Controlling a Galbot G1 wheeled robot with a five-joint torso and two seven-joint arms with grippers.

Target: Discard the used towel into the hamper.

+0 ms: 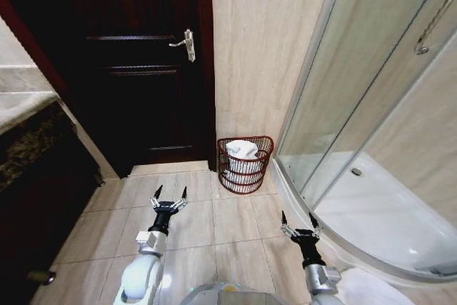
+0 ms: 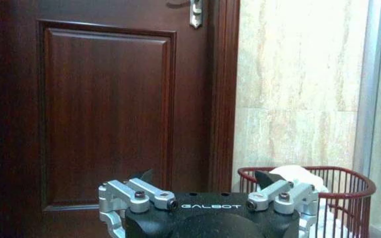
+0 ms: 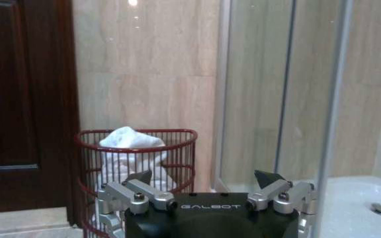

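The red-brown wire hamper stands on the floor against the tiled wall, between the dark door and the shower. A white towel lies bunched inside it, rising to the rim. The left wrist view shows the hamper with the towel peeking over its rim. From the right wrist the hamper and towel appear straight ahead. My left gripper hangs open and empty above the floor tiles, short of the hamper. My right gripper is also open and empty, near the shower's curved base.
A dark wooden door with a metal handle is to the left of the hamper. The glass shower enclosure and its white tray lie to the right. A dark vanity borders the left side.
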